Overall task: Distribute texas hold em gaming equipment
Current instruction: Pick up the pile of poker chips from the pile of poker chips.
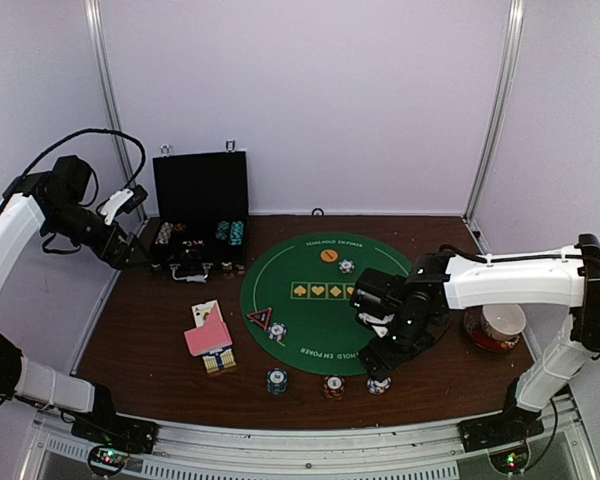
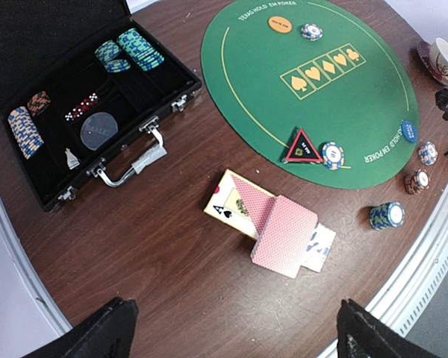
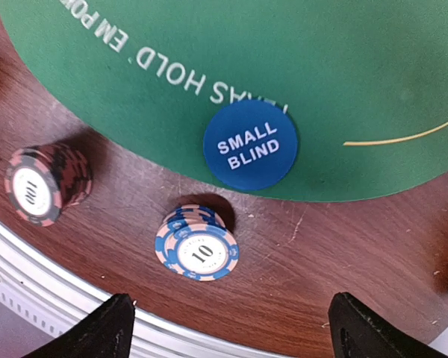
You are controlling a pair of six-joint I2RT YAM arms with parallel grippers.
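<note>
The right fingers (image 3: 108, 332) are hovering spread wide and empty above the blue button (image 3: 250, 145), which is lying flat on the near rim of the mat (image 3: 209, 45). A ten stack (image 3: 198, 250) is standing on the bench (image 3: 343, 246) just beside it, and a hundred stack (image 3: 41, 186) is sitting further along. The left fingers (image 2: 104, 332) are likewise gaping with nothing between them, hanging high near the case (image 2: 75, 112). Judged risk: the button is thin and flush with the felt, so closing fingers may be skating over it or dragging the mat. A low sweep may also be toppling the ten stack, given how close it is. The right wrist view is giving the button's "SMALL BLIND" lettering and the chip values. The top view is hiding the button under the arm, yet it alone is showing both arms' reach and the cup (image 1: 500, 322) close by the right arm. Both the left wrist view and the top view are showing the cards (image 2: 276, 231), the orange button (image 2: 280, 24) and the chips remaining in the case.
</note>
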